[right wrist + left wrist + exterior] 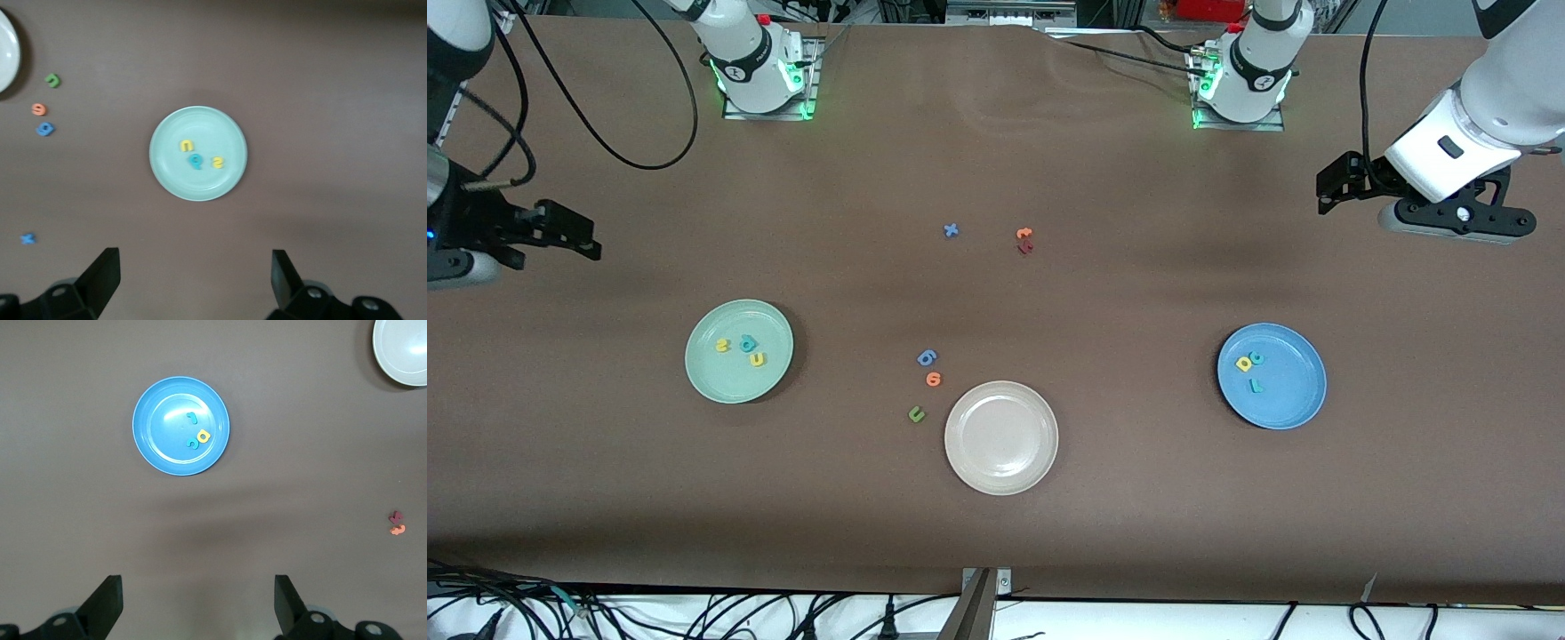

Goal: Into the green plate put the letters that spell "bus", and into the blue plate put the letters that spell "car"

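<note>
Black grippers, left (1329,188) and right (578,233), hang spread wide, each above a table end.
Green plate (711,378) at nine o'clock holds three letters; blue plate (1294,396) at three likewise.

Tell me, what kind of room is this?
Probably a robot lab. Two robot arms are bolted along a brown table, cables hang at its edges, and foam letters lie sorted in a green plate and a blue plate, like a test setup.

Plain brown cloth worktop (1138,498) all over. My round pale mint-green plate (710,373) has a teal foam b (748,343), yellow foam u (757,359) and yellow foam s (723,346). The round bright blue plate (1294,400) has a teal c (1257,358), yellow a (1243,363) and teal r (1255,385). The round beige-white plate (1001,437) is plain, and my fingers (107,603) are black.
</note>
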Tool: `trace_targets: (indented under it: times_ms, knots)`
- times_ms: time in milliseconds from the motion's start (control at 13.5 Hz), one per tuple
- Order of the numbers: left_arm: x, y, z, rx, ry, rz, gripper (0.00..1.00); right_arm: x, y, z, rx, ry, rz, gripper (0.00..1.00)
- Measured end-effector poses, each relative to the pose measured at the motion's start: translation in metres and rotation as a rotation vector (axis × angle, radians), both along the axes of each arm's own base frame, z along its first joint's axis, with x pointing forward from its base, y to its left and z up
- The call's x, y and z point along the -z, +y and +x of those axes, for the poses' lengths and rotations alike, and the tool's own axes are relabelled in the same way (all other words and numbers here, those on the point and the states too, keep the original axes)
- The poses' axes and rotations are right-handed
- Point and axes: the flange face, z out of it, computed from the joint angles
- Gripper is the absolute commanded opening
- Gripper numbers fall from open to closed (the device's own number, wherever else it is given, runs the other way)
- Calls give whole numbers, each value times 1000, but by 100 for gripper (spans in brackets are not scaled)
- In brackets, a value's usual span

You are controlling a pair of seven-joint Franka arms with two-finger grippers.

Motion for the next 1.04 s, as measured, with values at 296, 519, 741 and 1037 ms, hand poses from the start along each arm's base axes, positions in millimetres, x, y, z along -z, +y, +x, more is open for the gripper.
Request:
trace_targets:
  times_ms: [296,519,741,1037]
  knots:
    - [0,0,0,0,0,0,100,-21,0,-11,1,-35,-21,100]
    - [0,0,0,-1,0,0,100,-21,18,-31,-16,-7,-19,100]
    - [0,0,0,-1,0,0,100,-17,45,-51,67,6,-27,100]
    - [0,0,0,-1,0,0,100,-12,33,-44,95,-23,-25,100]
